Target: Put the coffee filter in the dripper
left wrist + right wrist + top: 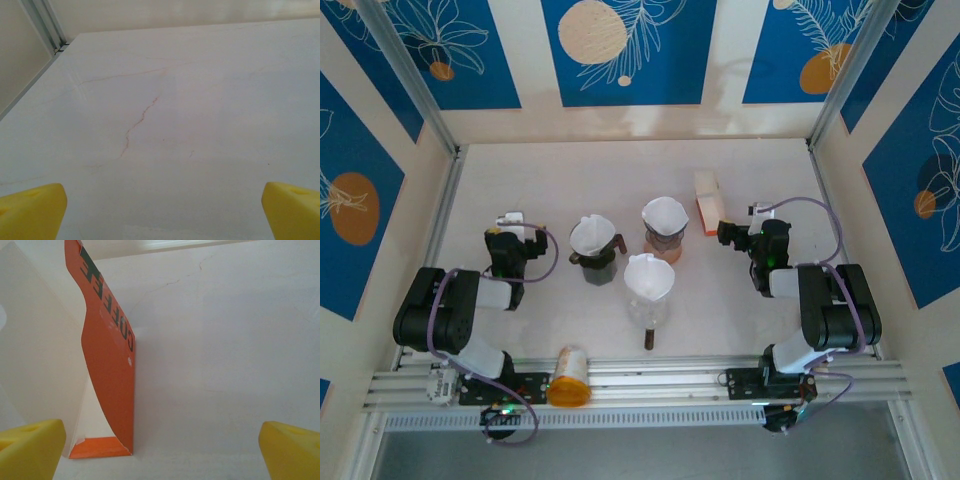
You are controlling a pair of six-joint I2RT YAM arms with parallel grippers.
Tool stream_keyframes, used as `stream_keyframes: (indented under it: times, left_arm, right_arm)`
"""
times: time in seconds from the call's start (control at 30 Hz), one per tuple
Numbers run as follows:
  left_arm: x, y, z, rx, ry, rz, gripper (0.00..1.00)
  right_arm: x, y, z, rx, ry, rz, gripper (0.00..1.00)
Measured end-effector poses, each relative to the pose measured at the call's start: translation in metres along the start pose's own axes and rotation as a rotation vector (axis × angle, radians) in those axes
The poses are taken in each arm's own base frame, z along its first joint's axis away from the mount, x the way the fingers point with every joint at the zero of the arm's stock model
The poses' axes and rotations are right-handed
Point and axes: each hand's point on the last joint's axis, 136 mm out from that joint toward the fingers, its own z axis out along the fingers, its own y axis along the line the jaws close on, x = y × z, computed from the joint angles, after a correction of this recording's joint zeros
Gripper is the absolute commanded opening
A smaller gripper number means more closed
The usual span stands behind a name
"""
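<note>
Orange card printed "COFFEE" in dark green marks the filter box [107,365], standing on end at the left of the right wrist view. A white coffee filter [663,214] lines each vessel at centre frame overhead: the dark dripper [595,268], brown dripper [663,245] and clear dripper [648,310]. The table [200,100] is pale marble-look with thin reddish veins. Cream walls carry blue leaf-patterned panels [620,50]. The left gripper [162,212] and right gripper [160,452] both stand spread wide, holding nothing.
</note>
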Motion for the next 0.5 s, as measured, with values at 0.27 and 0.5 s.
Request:
stream_keyframes:
  times: [0.27, 0.5]
  left_arm:
    - [0.0, 0.0, 0.0, 0.0, 0.0, 0.0, 1.0]
    - [0.0, 0.0, 0.0, 0.0, 0.0, 0.0, 1.0]
  right_arm:
    - [-0.0015, 0.0001, 0.0, 0.0, -0.006, -0.001, 0.99]
    - [-0.0016, 0.0002, 0.0, -0.001, -0.006, -0.001, 0.99]
